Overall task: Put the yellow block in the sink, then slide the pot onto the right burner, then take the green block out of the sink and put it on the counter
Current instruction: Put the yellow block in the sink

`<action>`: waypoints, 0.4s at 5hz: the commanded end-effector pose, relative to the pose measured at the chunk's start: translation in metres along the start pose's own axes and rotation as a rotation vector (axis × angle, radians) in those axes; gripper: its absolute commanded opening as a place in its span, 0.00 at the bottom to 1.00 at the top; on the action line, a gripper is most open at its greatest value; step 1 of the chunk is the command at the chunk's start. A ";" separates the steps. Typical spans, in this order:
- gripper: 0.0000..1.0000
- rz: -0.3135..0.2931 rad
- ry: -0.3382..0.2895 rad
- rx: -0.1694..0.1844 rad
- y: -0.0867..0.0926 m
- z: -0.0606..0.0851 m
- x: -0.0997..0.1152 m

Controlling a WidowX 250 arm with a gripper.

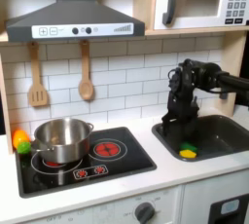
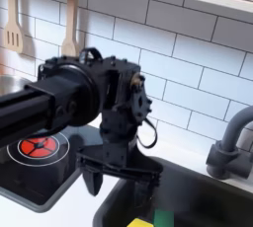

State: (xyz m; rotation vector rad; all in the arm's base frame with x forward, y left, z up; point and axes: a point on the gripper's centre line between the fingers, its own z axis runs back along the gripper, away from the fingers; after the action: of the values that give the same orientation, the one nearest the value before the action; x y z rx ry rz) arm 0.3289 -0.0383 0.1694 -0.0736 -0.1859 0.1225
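Observation:
The silver pot [image 1: 62, 140] stands on the left burner of the black cooktop [image 1: 136, 160], beside the red-ring right burner [image 1: 108, 150]. In the dark sink [image 1: 226, 130] a small yellow block [image 1: 185, 152] lies near the first exterior view's left wall, with a bit of green, apparently the green block [image 1: 190, 156], against it. My gripper [image 2: 121, 184] hangs open just above the sink with nothing between its fingers; the yellow block [image 2: 138, 224] shows below it. In the first exterior view the gripper [image 1: 175, 123] sits over the sink's left rim. The cream counter [image 1: 170, 172] runs along the front.
An orange-and-green toy vegetable [image 1: 19, 141] lies at the cooktop's far left. Wooden utensils [image 1: 86, 84] hang on the tiled wall. A curved faucet [image 2: 233, 140] rises at the second exterior view's right, close to the gripper. A microwave [image 1: 199, 2] sits overhead.

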 end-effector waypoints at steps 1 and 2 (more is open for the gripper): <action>1.00 0.015 -0.030 -0.042 -0.002 0.036 -0.001; 1.00 0.053 -0.046 -0.051 0.011 0.050 -0.001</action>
State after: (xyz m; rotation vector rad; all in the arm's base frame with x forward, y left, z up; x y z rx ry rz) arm 0.3184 -0.0237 0.2145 -0.1248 -0.2256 0.1749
